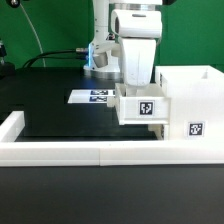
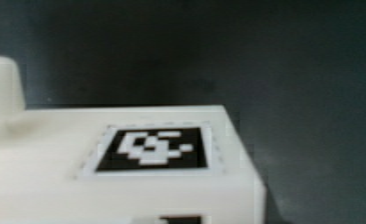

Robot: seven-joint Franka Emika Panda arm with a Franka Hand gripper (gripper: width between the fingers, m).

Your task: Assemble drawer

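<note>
The drawer's tall white housing (image 1: 190, 95) stands at the exterior view's right, with a tag on its front. A small white tray (image 1: 145, 106), also tagged, sits against the housing's left side. My gripper (image 1: 137, 87) hangs straight over this tray, and its fingertips are hidden behind the tray's upper edge. In the wrist view the tray's white face and tag (image 2: 153, 148) fill the lower part, very close. A small dark shape (image 2: 183, 218) shows at the picture's edge. I cannot tell how the jaws stand. Part of a second tray shows below the first.
A long low white wall (image 1: 90, 152) borders the black table surface (image 1: 50, 105) at the front and the exterior view's left. The marker board (image 1: 95, 96) lies flat behind the tray. Cables and the arm's base stand at the back.
</note>
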